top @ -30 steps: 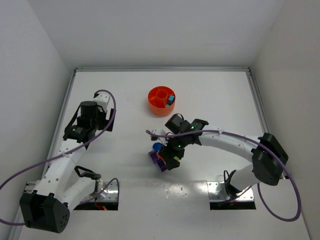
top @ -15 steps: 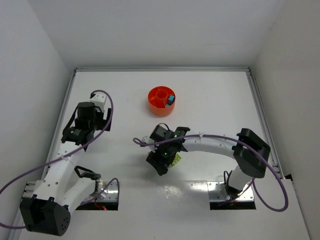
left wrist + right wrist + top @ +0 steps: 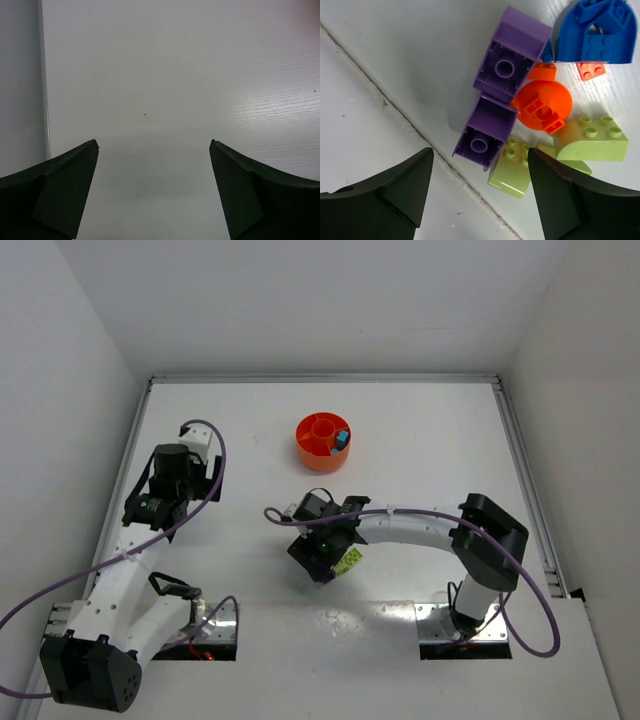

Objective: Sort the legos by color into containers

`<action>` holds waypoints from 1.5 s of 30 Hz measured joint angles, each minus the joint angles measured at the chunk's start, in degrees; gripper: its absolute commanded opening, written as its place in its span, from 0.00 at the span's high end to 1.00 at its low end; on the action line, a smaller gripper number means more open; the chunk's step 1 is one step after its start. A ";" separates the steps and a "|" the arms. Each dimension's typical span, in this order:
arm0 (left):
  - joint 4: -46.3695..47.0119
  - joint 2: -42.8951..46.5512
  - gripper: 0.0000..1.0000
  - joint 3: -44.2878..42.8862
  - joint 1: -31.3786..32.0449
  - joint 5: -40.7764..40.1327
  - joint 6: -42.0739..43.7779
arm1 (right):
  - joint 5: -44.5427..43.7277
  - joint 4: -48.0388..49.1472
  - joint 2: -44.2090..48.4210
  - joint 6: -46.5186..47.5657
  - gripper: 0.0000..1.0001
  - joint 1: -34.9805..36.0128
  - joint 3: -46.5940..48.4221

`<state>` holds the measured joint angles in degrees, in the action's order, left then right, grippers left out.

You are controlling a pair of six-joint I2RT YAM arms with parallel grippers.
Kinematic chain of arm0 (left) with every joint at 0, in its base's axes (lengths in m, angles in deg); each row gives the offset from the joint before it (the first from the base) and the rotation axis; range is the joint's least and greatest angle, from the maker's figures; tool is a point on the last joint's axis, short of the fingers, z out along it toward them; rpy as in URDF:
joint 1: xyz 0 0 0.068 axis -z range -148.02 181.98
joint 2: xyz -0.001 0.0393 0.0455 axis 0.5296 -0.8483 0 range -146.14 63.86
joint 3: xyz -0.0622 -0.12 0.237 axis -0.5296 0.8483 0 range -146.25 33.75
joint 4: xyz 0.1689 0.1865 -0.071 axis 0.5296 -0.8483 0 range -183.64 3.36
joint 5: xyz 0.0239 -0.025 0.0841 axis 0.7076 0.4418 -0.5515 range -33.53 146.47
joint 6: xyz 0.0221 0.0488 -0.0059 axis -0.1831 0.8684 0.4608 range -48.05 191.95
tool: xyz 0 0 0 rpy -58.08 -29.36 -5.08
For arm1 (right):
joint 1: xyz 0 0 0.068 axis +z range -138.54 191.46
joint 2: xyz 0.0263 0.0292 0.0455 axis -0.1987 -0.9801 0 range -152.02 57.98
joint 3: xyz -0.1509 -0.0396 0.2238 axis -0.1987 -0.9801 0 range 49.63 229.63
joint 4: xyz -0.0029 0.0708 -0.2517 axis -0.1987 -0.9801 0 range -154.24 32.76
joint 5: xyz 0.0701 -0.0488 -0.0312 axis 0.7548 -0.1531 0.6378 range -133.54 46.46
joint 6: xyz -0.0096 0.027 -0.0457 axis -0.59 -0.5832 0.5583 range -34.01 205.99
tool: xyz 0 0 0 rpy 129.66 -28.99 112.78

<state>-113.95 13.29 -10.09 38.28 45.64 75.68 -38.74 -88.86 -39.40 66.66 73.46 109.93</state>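
My right tool [image 3: 479, 151] hangs released, jaws spread wide and gripping nothing, right above the loose legos [image 3: 540, 107]. Under the gap I see two purple bricks [image 3: 506, 62], hollow side up, end to end and touching. Against them sits a round orange piece [image 3: 543, 106], with a small orange plate [image 3: 591, 70] just past it and a blue piece [image 3: 596, 31] beyond that. Two yellow-green bricks [image 3: 593, 141] lie studs up beside the round orange piece. From above, this heap sits near the middle of the desk. The tray [image 3: 306, 454] stands well apart from it, toward the far edge, with a teal piece [image 3: 342, 437] in its right-hand wedge. My left tool [image 3: 153, 145] is released too, holding nothing, over the desk by the left edge.
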 measured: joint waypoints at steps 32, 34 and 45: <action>0.83 1.14 0.00 0.98 -0.02 2.03 0.09 | -3.43 0.33 9.42 10.86 0.97 -8.35 14.03; 0.83 1.14 0.00 0.98 -0.02 2.10 0.28 | -4.42 1.68 7.65 12.46 0.97 -11.21 17.73; -0.50 0.92 0.00 0.98 -0.02 5.88 2.49 | 0.26 -0.22 -8.90 29.03 0.96 -25.16 32.02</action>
<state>-114.46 14.21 -9.10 38.26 51.52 78.17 -38.48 -89.08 -48.30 95.68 48.30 141.95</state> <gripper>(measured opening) 0.995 0.382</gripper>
